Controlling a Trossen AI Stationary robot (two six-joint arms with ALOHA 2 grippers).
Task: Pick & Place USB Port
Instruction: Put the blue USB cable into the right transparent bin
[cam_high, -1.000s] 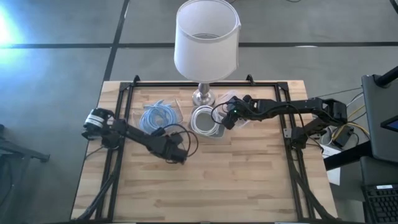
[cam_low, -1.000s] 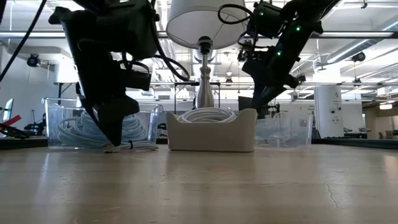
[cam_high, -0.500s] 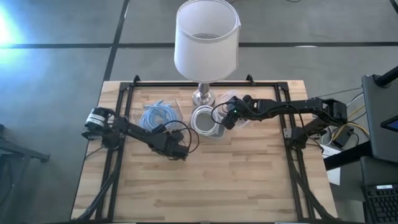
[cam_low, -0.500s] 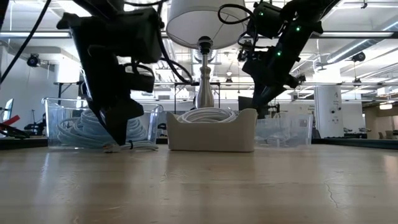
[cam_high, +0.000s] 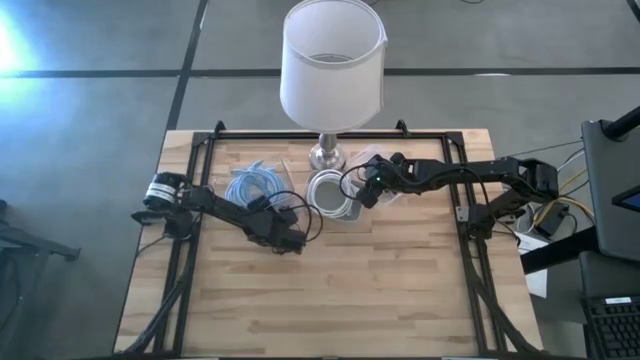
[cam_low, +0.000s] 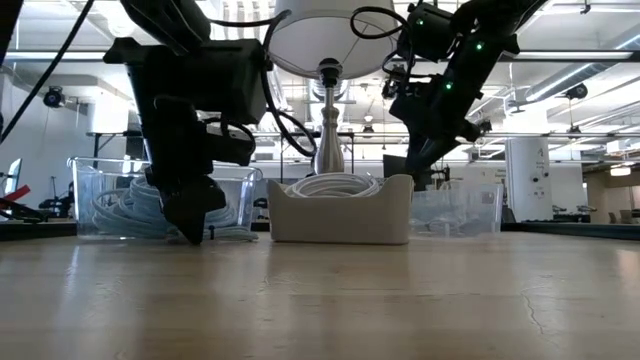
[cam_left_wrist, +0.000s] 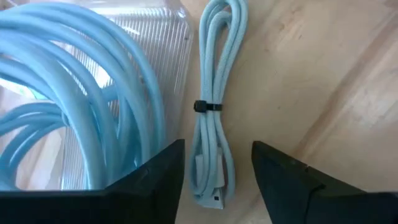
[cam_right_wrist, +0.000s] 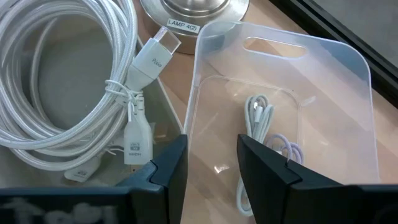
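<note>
The left pincer (cam_left_wrist: 216, 180) hangs open over a light-blue cable (cam_left_wrist: 214, 134) lying on the tabletop (cam_left_wrist: 323, 81) beside the clear bin (cam_left_wrist: 158, 43). The right pincer (cam_right_wrist: 211, 163), open and empty, hovers over another bin (cam_right_wrist: 348, 87).

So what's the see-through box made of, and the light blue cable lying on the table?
The see-through box looks like clear, glossy plastic: the wooden table shows through its walls and its rim catches the light. The light blue cable seems to have a woven fabric jacket, with a matte, finely textured surface. It is bundled with a dark tie, probably plastic.
</note>
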